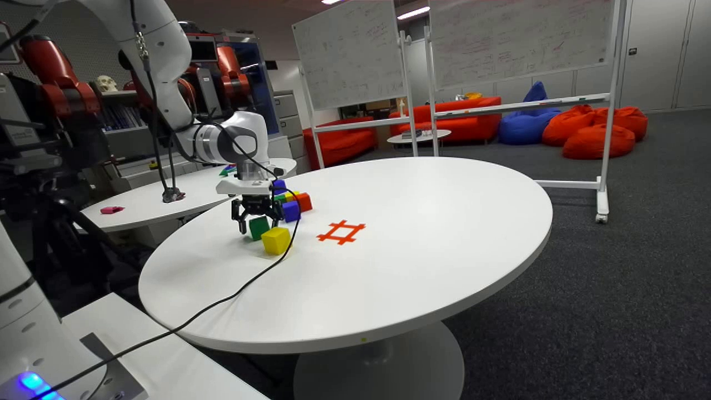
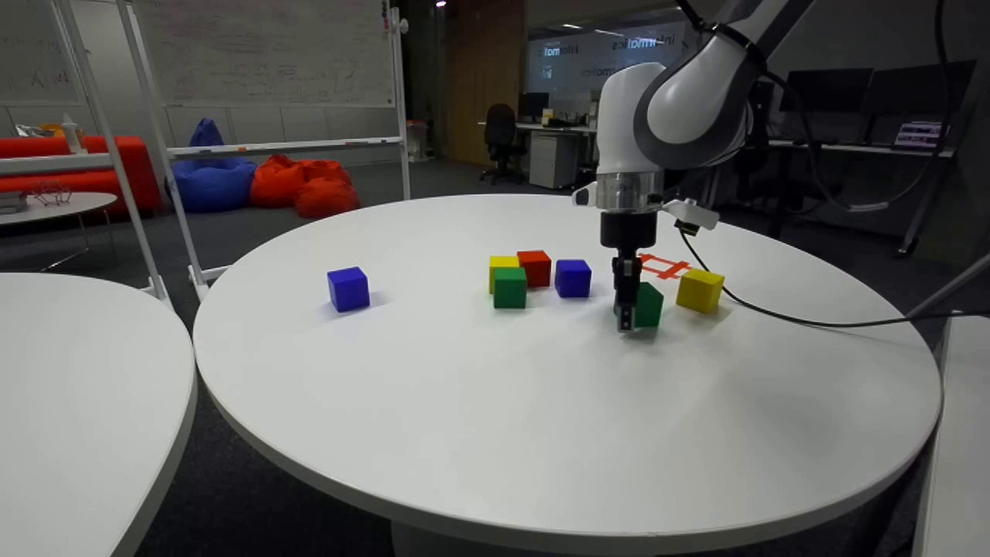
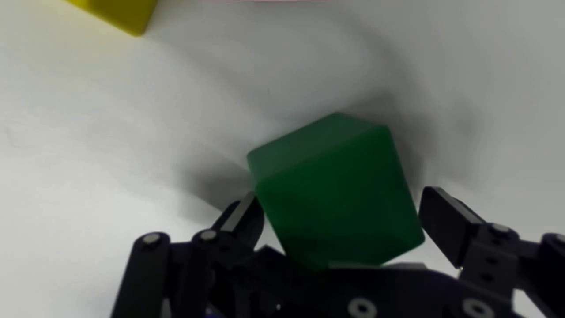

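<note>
My gripper (image 1: 259, 223) is low over the white round table. Its black fingers stand apart on both sides of a green cube (image 1: 257, 229). In the wrist view the gripper (image 3: 339, 194) has the green cube (image 3: 335, 207) between its fingers, turned at an angle to them. The left finger is very close to the cube; whether it touches cannot be told. In an exterior view the gripper (image 2: 625, 325) partly hides the green cube (image 2: 650, 306). A yellow cube (image 1: 276, 241) stands beside it, also in an exterior view (image 2: 701, 292) and at the wrist view's top left (image 3: 126, 13).
A blue cube (image 2: 573, 278), a red cube (image 2: 534, 268), a second yellow cube (image 2: 503, 267) and a second green cube (image 2: 510, 288) stand grouped nearby. Another blue cube (image 2: 348, 289) stands apart. Orange tape (image 1: 341, 232) marks the table (image 1: 433, 222). A black cable (image 1: 239, 291) crosses it.
</note>
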`<act>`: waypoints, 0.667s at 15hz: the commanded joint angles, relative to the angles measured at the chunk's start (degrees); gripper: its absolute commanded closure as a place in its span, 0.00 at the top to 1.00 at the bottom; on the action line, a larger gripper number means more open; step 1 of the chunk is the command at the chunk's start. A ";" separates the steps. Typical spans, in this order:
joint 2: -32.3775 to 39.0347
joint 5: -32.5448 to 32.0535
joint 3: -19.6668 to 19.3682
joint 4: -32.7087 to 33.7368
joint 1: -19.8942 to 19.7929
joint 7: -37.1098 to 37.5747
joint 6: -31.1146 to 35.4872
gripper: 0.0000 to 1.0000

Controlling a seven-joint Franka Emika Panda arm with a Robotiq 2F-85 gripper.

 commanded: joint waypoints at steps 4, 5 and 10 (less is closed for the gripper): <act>-0.57 -0.72 0.03 -0.64 0.36 -0.01 0.09 1.00; -1.48 -0.85 0.20 -1.80 0.56 0.02 0.94 1.00; -6.59 -2.38 0.40 -7.96 3.09 1.96 3.68 1.00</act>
